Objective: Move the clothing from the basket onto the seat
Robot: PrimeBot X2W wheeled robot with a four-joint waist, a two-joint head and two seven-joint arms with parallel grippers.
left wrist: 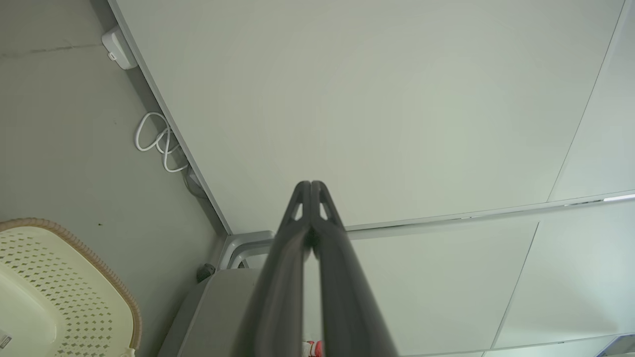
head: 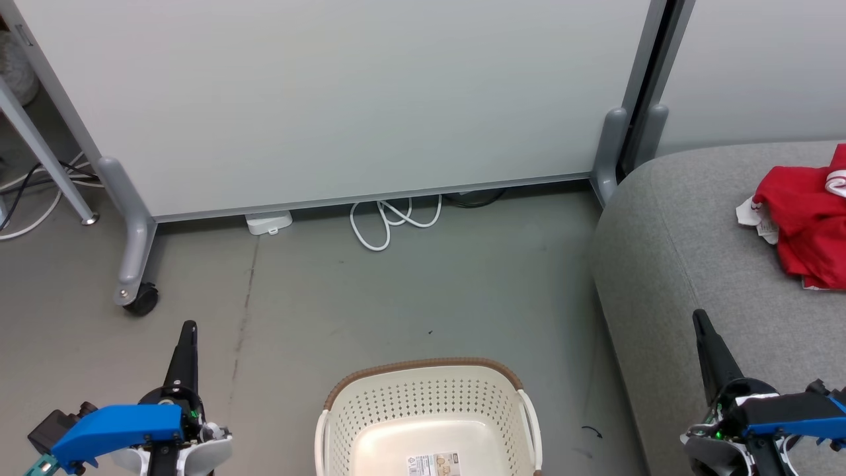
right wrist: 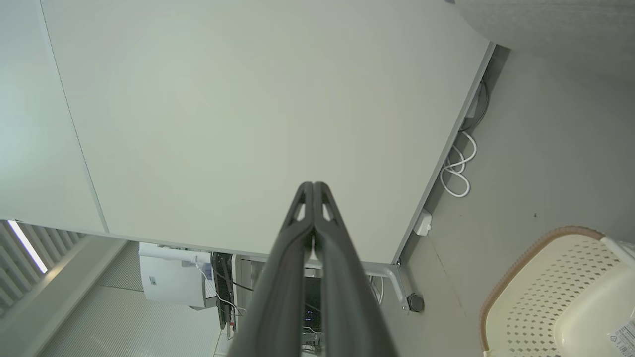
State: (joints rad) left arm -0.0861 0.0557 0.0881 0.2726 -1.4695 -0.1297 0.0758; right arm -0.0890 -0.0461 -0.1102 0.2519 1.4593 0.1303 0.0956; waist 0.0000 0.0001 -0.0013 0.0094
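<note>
Obs, head cam: basket [head: 423, 365] sits on the floor [head: 396, 311] low-centre, directly in front of the robot and between its two arms, presumably so either arm can reach in. Its visible inside is bare cream plastic w/ a paper label [head: 433, 463] on the bottom; no red in it. Nearest part is cut by the frame edge, but right wrist cam shows more of the inside, also bare. The clothing [head: 803, 218] lies crumpled on the seat [head: 667, 251], far right, well apart from basket; white trim + a tag poke out at its left side. Part runs out of frame, so can't count garments. Heap is loose, not folded, which reads as dropped rather than laid out. State of left jaws: shut, tips meeting, nothing between them, over the floor left of basket. State of right jaws: same, closed tip-to-tip and empty, over the seat's front part, near the heap but not touching it. Both point up-frame toward the pale partition panel [head: 330, 99]; wrist cams agree, each pair pressed together. Symmetric, low, either side of basket → looks like a rest pose, not an approach. Judgement: transfer looks complete or nearly so. White cable [head: 390, 221] is looped at the panel's foot, well apart from basket.
</note>
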